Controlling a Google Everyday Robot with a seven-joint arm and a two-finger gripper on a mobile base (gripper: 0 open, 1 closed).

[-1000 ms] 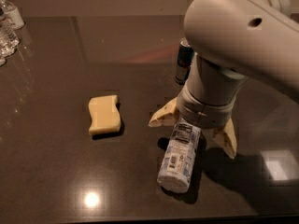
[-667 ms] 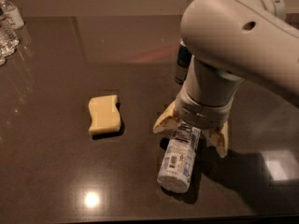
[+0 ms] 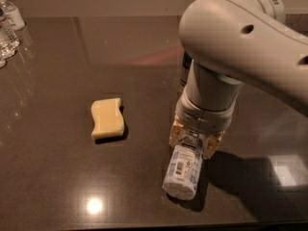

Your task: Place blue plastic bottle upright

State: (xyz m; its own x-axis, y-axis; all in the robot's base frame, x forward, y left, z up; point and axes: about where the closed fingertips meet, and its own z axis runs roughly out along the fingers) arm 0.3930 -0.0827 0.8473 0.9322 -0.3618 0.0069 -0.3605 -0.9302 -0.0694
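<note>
The blue plastic bottle (image 3: 184, 173) lies on its side on the dark table (image 3: 57, 177), its base toward the camera and its pale label with black print facing up. Its cap end is hidden under the gripper. My gripper (image 3: 195, 141) comes down from above on the bottle's upper part. Its tan fingers (image 3: 178, 134) are closing in on both sides of the bottle, not yet shut on it. The bottle still rests on the table.
A yellow sponge (image 3: 107, 118) lies to the left of the bottle. A dark drink can (image 3: 185, 67) stands behind the arm, mostly hidden. Small clear bottles (image 3: 7, 25) are grouped at the far left corner. The table's front edge runs close below the bottle.
The gripper's fingers were spread wide beside the bottle and are closing in on it. The bottle has not moved.
</note>
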